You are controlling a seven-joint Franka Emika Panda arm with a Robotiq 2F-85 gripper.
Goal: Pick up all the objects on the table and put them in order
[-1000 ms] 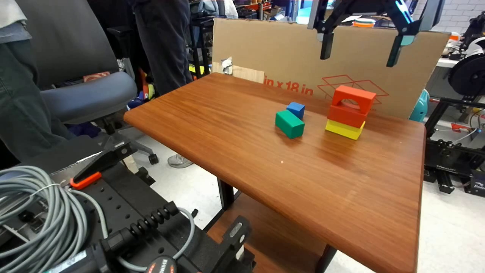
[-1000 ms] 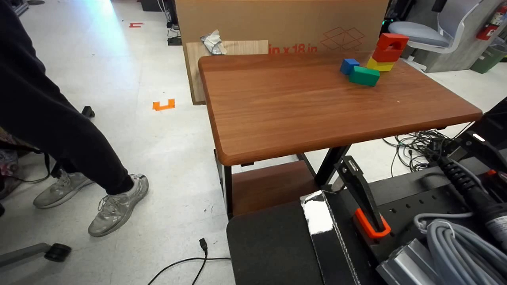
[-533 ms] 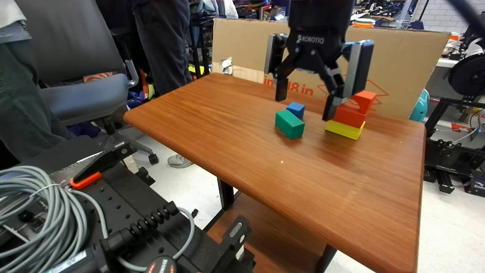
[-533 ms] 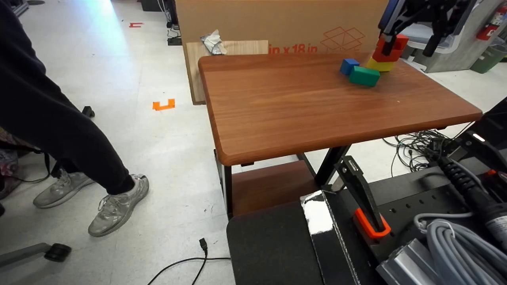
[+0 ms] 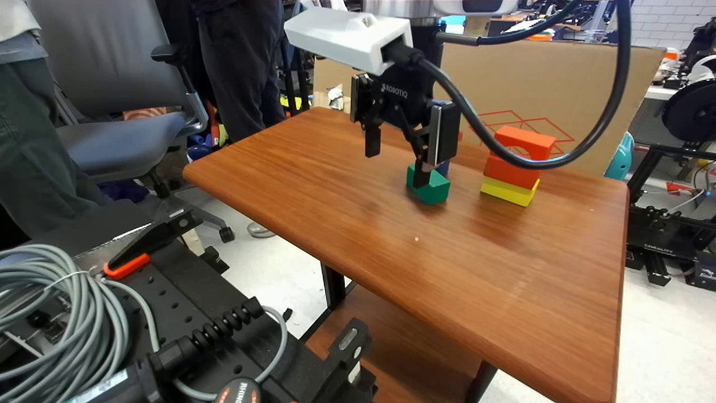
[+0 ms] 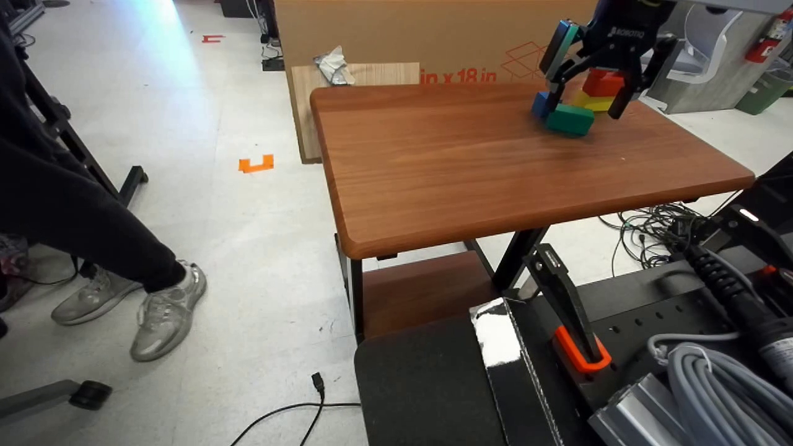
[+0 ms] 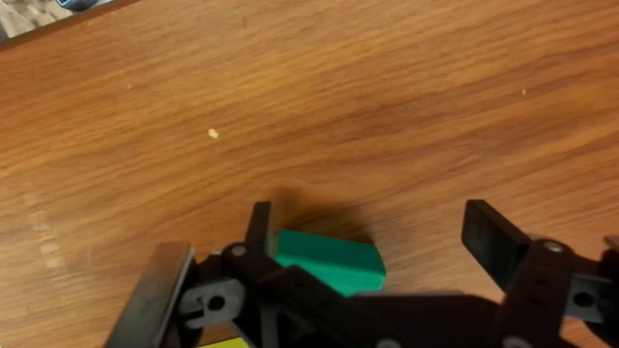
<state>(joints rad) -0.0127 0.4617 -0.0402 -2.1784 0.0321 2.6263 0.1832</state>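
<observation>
The teal-green block (image 5: 435, 193) lies on the reddish-brown table (image 5: 335, 168); it also shows in the wrist view (image 7: 333, 258). The small blue block (image 6: 539, 104) sits beside it, mostly hidden in an exterior view (image 5: 443, 168). A stack stands close by: flat yellow block (image 5: 508, 191) at the bottom, orange-red block (image 5: 510, 171) on it, orange arched block (image 5: 526, 141) on top. My gripper (image 5: 396, 159) is open and empty, above the table near the green block. In the wrist view the green block lies below the gap between the fingertips (image 7: 370, 215), nearer the left finger (image 7: 260, 220).
A large cardboard box (image 6: 433, 37) stands behind the table's far edge. A cable (image 5: 618, 84) loops from the wrist and passes in front of the stack in an exterior view. A black cart with a coiled grey cable (image 5: 72, 313) stands near the table. A person's legs (image 6: 93, 210) are close by.
The open gripper has come down from above, past the stack, to near the green and blue blocks. The blocks have not moved. The person's foot and the chair have shifted a little.
</observation>
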